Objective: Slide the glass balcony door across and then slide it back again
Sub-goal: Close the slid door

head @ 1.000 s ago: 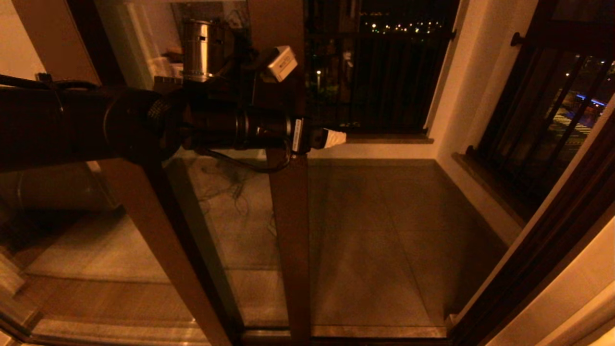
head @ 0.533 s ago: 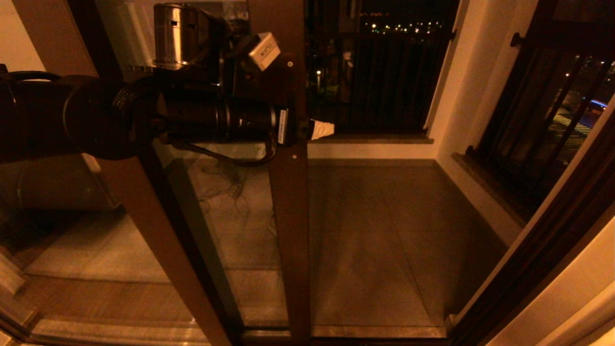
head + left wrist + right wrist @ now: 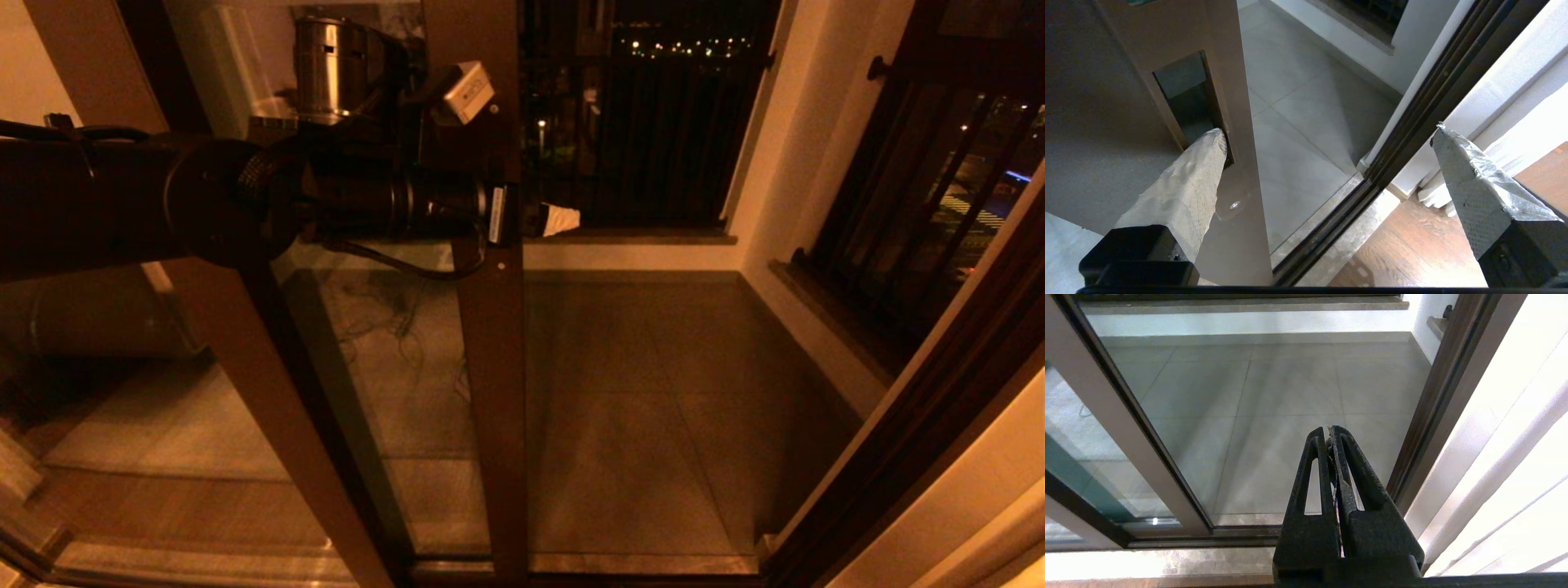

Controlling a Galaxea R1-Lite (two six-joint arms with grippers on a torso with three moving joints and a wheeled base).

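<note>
Glass balcony door (image 3: 490, 367) stile meets open left hand (image 3: 1327, 139).

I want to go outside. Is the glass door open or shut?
Open. The door stands partway across, leaving a gap to the balcony floor. The open left gripper has one finger in its handle slot.

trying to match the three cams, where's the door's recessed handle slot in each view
Head view: the narrow recessed handle slot is not visible; the left arm crosses the dark brown stile of the glass balcony door where it would be.
Left wrist view: the slot is upper left, one taped finger of the open left hand at its lower end.
Right wrist view: not in it; only the shut right hand over balcony tiles.
Shared landmark: the pale tiled balcony floor.
</note>
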